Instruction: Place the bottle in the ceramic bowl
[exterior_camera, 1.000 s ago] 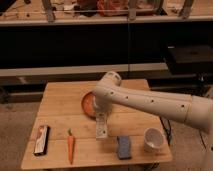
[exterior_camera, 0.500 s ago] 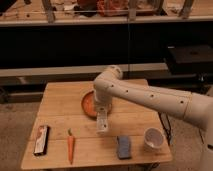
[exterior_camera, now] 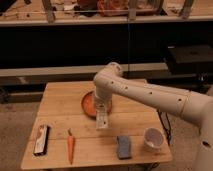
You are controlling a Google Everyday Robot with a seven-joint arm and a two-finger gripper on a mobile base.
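Note:
The pale whitish bottle hangs upright in my gripper, just above the wooden table, at the near edge of the bowl. The gripper is shut on the bottle's upper part. The orange-red ceramic bowl sits at the table's middle back, just behind and left of the bottle. Its right part is hidden by my white arm, which reaches in from the right.
On the table's front lie a dark-and-white bar at the left, an orange carrot, a blue-grey sponge and a white cup at the right. Dark shelving stands behind the table.
The gripper with the bottle has risen slightly and shifted a little toward the bowl. The arm's elbow has lifted. Nothing else on the table has moved.

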